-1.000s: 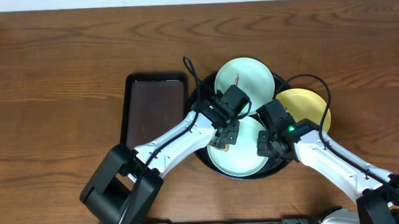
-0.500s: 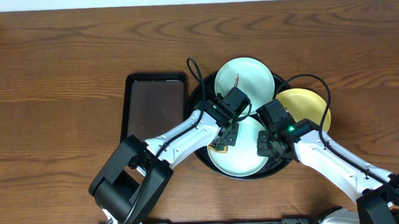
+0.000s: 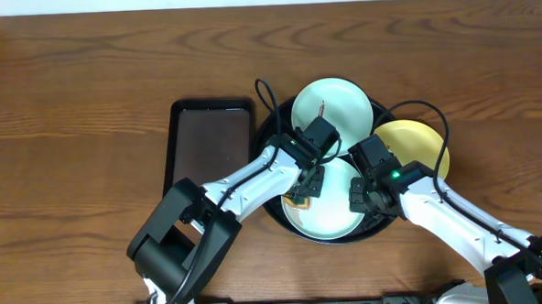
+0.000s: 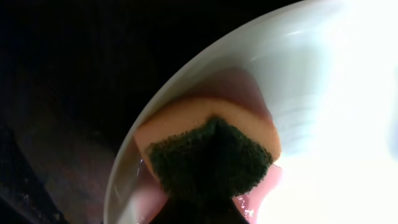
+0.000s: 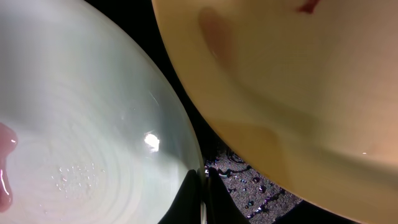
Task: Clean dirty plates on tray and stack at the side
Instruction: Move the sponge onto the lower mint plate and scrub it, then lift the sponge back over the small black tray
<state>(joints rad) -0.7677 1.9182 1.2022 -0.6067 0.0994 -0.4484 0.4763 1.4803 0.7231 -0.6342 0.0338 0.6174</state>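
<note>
Large round glossy black tray (image 3: 337, 241) sat just right of desk centre. Pale mint-blue round plate (image 3: 338, 220) on tray's near side lay under both grippers: right gripper (image 3: 359, 197) pinched shut on its right rim; left gripper (image 3: 306, 189) clamped orange-and-green sponge (image 4: 211, 155) against its left part.

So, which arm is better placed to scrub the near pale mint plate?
Left: the left gripper presses an orange sponge on that pale mint round plate; the right gripper pinches its rim.

Lab tabletop (image 3: 67, 106) with two robot arms (image 3: 254, 176)
</note>
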